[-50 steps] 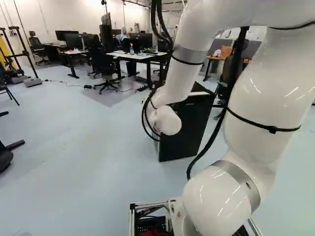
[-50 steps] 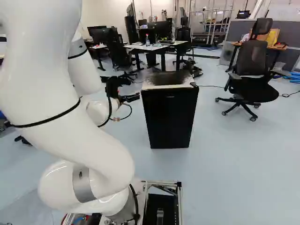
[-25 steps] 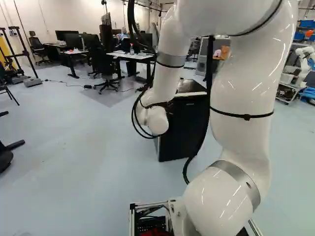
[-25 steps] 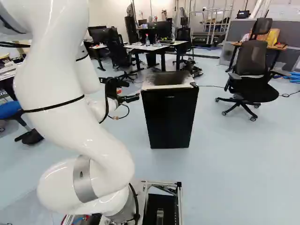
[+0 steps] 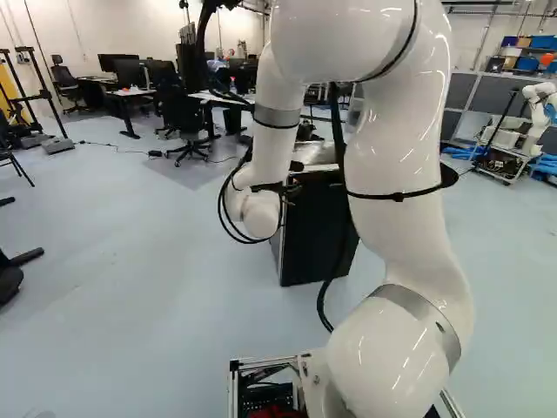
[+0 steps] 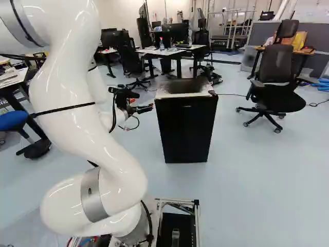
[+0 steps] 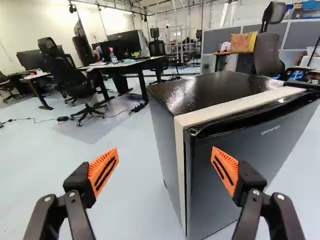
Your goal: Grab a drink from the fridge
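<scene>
Pale floor (image 7: 45,165) holds the fridge (image 7: 210,95) (door (image 7: 265,155) lettered), the tool (image 6: 150,107) wide open, empty.

And here's the white upper arm (image 5: 396,209), rising tall behind the pincer (image 6: 148,108)! Over bends the elbow (image 5: 339,35), high above it, and down drops the forearm (image 5: 277,113) to the wrist (image 5: 261,213), right behind it. Two fingers (image 7: 80,182) spread wide, orange pads (image 7: 103,171) facing across the gap!
</scene>
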